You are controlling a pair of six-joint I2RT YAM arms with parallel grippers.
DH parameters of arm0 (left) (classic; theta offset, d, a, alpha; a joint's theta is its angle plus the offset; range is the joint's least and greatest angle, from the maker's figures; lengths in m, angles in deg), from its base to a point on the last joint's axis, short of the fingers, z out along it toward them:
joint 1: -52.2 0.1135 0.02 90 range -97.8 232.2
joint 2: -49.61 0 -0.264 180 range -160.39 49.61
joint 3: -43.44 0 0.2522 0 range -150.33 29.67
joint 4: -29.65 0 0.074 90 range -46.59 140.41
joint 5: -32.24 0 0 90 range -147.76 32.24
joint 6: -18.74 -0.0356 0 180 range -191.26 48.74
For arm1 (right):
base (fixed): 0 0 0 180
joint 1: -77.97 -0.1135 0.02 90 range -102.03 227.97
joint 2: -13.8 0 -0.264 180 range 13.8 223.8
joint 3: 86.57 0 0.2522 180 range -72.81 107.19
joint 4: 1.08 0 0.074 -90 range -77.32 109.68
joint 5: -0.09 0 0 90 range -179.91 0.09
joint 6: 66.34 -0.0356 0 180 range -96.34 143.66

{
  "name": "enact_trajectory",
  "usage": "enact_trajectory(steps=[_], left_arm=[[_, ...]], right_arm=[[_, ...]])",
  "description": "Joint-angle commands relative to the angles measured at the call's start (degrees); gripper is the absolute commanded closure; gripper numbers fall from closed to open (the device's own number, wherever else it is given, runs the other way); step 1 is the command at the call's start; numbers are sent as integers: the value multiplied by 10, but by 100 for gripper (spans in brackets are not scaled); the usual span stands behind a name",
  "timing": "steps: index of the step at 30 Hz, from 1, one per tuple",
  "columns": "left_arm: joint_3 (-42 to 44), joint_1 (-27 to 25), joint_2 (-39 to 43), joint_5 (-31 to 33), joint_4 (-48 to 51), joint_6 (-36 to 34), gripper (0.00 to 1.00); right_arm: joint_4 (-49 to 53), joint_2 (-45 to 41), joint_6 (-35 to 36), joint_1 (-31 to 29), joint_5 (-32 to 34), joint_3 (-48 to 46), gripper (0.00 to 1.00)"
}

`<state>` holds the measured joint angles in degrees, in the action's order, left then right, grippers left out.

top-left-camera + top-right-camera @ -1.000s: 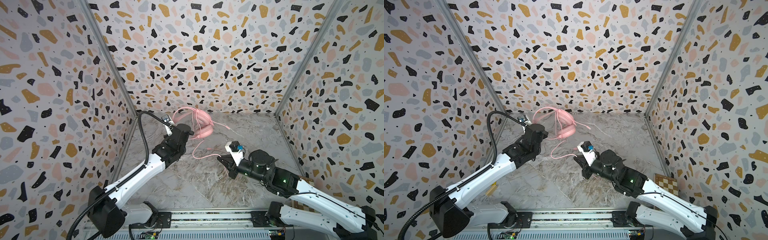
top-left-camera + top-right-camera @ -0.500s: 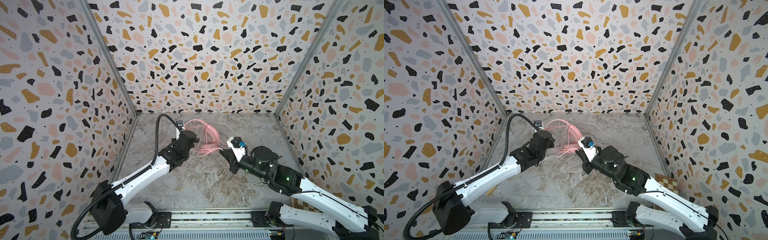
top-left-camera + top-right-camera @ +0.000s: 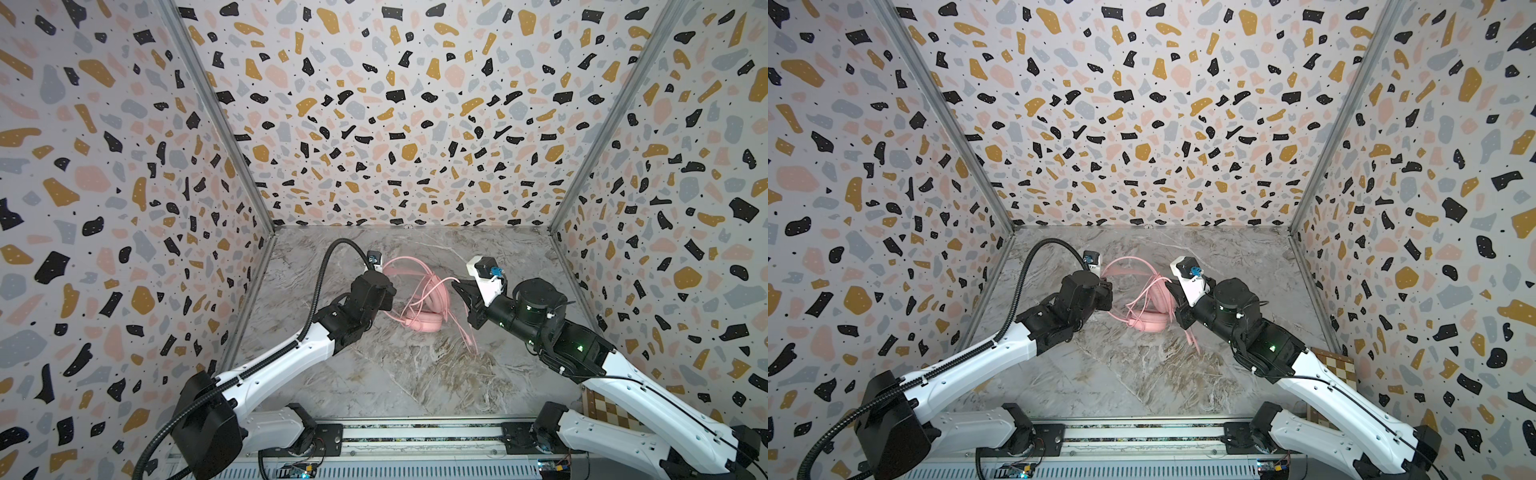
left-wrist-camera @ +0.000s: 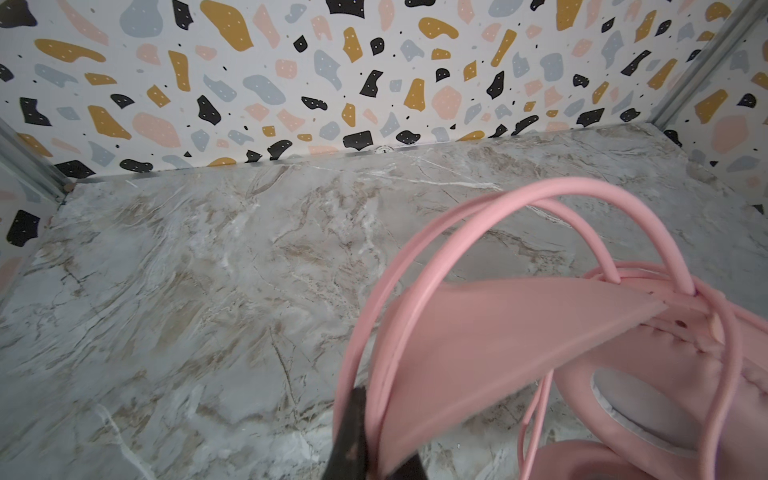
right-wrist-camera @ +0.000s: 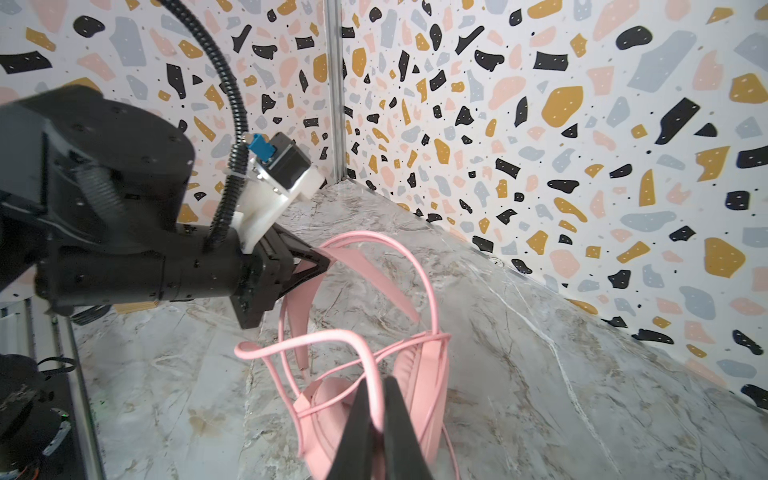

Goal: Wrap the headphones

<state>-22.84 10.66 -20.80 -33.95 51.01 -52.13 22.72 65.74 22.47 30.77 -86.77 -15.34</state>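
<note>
- Location: headphones (image 3: 422, 322) stand mid-desk (image 3: 386, 382) between the two arms, headband (image 4: 498, 332) up and earcups (image 5: 419, 374) low. I judge the lower cup rests on the desk, but I cannot confirm contact.
- Left pincer (image 5: 326, 261): closed on the headband near its top, gripping the flat strap and the wire hoops together. It props the headset upright.
- Right pincer (image 5: 377, 384): closed on the cable (image 5: 291, 340), which passes between its fingers just in front of the earcups.
- Cable condition: several strands cross the headband stems just above the earcups, and one slack loop stands out to the side. In a top view a loose tail (image 3: 467, 340) drops to the desk on the right pincer's side. I cannot make out the plug.
- Step in hand, in my judgement: winding the cable round the headset, partly done. Some turns are laid, and the slack loop and tail are yet to be taken up.
- Next move calls for:
  - The right pincer carries its strand round the stems for a further turn.
  - Tension should be enough to draw in the slack loop, but not enough to drag the headband out of the left grip.
  - The left pincer holds firm and steady as the anchor.
  - A regrasp farther down the tail is likely needed before the last turns.
</note>
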Motion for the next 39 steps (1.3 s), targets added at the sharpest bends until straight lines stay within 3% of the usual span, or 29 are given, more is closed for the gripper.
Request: enact_trajectory(steps=[1,11,16,23,32,39], left_arm=[[4,-3,25,-61,-68,-16,100],[64,-3,111,-143,-79,-41,100],[83,-3,146,-204,-87,-40,100],[113,-3,195,-239,-115,-17,100],[122,-3,231,-217,-146,28,100],[141,-3,230,-220,-206,75,100]], right_arm=[[-28,6,12,27,-17,19,100],[-60,19,14,75,-33,4,100],[-65,19,8,103,-53,-8,100],[-72,24,-10,141,-70,-28,100],[-99,41,-61,185,-95,-97,100],[-169,39,-114,187,-169,-179,100]])
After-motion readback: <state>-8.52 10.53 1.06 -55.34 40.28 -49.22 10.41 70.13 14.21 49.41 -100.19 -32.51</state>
